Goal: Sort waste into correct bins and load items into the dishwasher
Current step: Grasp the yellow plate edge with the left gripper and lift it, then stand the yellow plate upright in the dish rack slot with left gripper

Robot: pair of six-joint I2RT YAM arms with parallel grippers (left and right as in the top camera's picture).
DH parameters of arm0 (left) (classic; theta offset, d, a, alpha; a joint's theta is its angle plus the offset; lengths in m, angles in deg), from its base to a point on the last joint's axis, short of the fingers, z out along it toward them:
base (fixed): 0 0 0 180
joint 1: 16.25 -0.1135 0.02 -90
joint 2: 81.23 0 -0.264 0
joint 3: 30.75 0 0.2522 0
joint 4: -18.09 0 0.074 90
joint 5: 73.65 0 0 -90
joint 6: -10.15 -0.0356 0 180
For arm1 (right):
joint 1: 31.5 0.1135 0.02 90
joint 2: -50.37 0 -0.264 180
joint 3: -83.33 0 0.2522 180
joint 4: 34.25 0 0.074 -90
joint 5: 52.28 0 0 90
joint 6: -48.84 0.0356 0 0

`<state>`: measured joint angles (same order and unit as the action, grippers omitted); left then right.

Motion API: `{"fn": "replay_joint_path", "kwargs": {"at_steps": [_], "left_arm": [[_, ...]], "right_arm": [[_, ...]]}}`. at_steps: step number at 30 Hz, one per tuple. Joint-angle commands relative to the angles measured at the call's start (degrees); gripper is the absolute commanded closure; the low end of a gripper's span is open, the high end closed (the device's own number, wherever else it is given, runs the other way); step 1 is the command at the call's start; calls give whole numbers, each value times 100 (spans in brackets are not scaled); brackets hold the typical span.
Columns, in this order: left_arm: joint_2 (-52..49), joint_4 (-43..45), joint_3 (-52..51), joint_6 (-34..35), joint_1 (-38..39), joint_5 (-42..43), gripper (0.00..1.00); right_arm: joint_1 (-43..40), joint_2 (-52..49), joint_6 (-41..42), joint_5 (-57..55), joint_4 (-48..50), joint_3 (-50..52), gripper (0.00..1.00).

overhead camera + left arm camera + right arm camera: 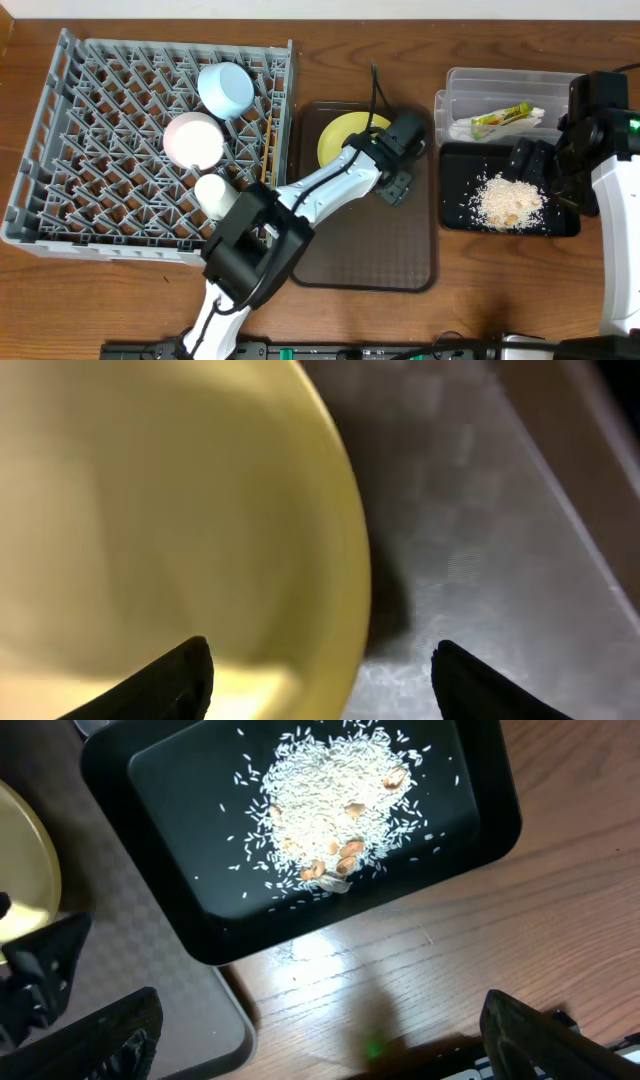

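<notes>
The pale-yellow plate [345, 137] lies on the brown serving tray [360, 250]. My left gripper [393, 178] is open at the plate's right edge. In the left wrist view its jaws [320, 652] straddle the plate's rim [180, 510]. My right gripper [530, 160] is open and empty above the black tray [455, 215], which holds the rice scraps [510, 203]. The right wrist view shows the jaws [320, 1040] and the rice [330, 810]. The clear tub [470, 85] holds the wrapper [500, 117] and the napkin [542, 118].
The grey dish rack [60, 150] at the left holds the light-blue bowl [225, 88], the white bowl [193, 138], the small white cup [212, 192] and chopsticks [268, 135]. The right wrist view shows wooden table [420, 970] below the black tray.
</notes>
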<state>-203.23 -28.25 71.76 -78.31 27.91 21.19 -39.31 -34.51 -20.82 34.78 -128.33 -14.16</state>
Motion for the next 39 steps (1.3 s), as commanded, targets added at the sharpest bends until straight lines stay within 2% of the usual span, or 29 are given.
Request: {"fn": "replay_joint_path", "kwargs": {"at_steps": [1, 3, 7, 11, 14, 21, 30, 34, 36, 39], "left_arm": [[-234, -55, 31, -66, 61, -103, 28], [-249, -76, -17, -66, 66, -103, 30], [-249, -188, -133, -42, 79, -103, 46], [-249, -195, -323, -42, 81, -105, 68], [-240, -251, -326, -42, 81, -105, 91], [170, -566, -201, -44, 81, -343, 92], [2074, -787, -151, -42, -28, -446, 93], [2809, -776, -151, 26, -332, -393, 93], [3261, -723, -151, 358, -632, -374, 93], [3593, -636, -151, 376, -1110, 411, 93]], "right_arm": [[-37, 98, -70, 26, -31, -17, 1], [-37, 98, -68, 46, -28, -15, 1], [-37, 98, -70, 70, -33, -17, 1], [-37, 98, -74, 153, -33, -17, 1], [-37, 98, -92, 160, -33, -17, 1], [-37, 98, -116, 195, -37, -17, 1], [-37, 98, -138, 192, -39, -17, 1], [-37, 98, -201, 192, -42, -17, 1], [-37, 98, -201, 192, -39, -17, 1], [-37, 98, -201, 190, -28, -17, 1]]}}
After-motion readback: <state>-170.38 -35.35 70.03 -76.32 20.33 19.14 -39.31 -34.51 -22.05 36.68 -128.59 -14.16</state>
